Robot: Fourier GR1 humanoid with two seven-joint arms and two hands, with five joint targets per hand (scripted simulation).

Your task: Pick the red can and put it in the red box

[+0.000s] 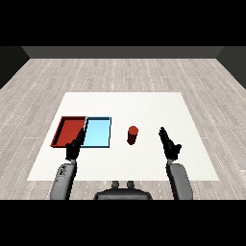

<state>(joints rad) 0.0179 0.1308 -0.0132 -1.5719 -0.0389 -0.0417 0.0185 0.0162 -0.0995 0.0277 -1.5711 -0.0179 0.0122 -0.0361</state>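
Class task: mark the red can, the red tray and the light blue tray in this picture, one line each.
red can (132, 136), head view, on its side wall.
red tray (70, 130), head view, on its bare floor.
light blue tray (98, 133), head view, on its bare floor.

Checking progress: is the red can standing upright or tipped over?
Upright. The red cylindrical can stands on the white table, its round top facing up, right of the light blue tray.
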